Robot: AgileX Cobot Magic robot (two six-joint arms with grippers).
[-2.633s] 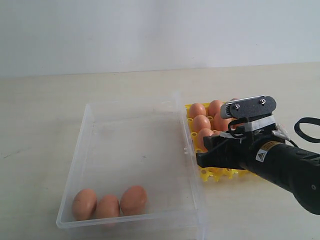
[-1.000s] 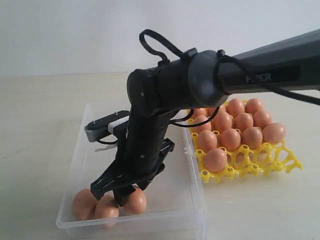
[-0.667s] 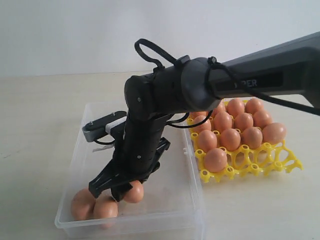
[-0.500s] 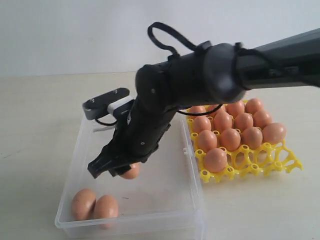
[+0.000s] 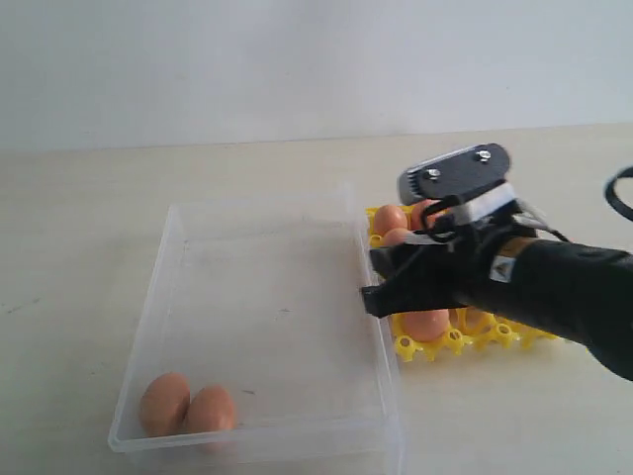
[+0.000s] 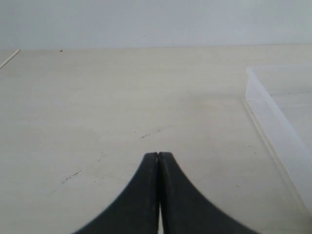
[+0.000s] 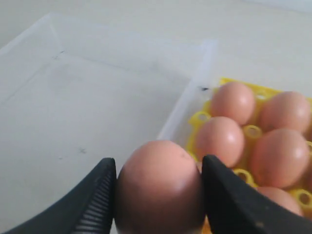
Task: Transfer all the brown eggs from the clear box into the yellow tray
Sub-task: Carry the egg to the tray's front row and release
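Swung right from mid-box, the black right gripper (image 5: 386,285) clamps one smooth brown egg (image 7: 160,187) over the right wall of the large clear plastic box (image 5: 267,297), beside the bright yellow plastic egg tray (image 5: 427,348). Two brown eggs (image 5: 165,403) lie in the box's near left corner. Left gripper (image 6: 158,158) has its jaws closed above bare table (image 6: 97,97).

The clear box (image 5: 267,297) lies flat on the counter (image 5: 79,247), transparent and low-walled. Two brown eggs (image 5: 164,403) rest on their sides, touching each other, in its front left corner as the exterior view shows it. The yellow tray (image 5: 427,350) sits just beside the box's right wall, with many cups filled. A further brown egg (image 7: 160,190) is clamped in the right gripper (image 7: 158,168), above where the box wall and tray meet.
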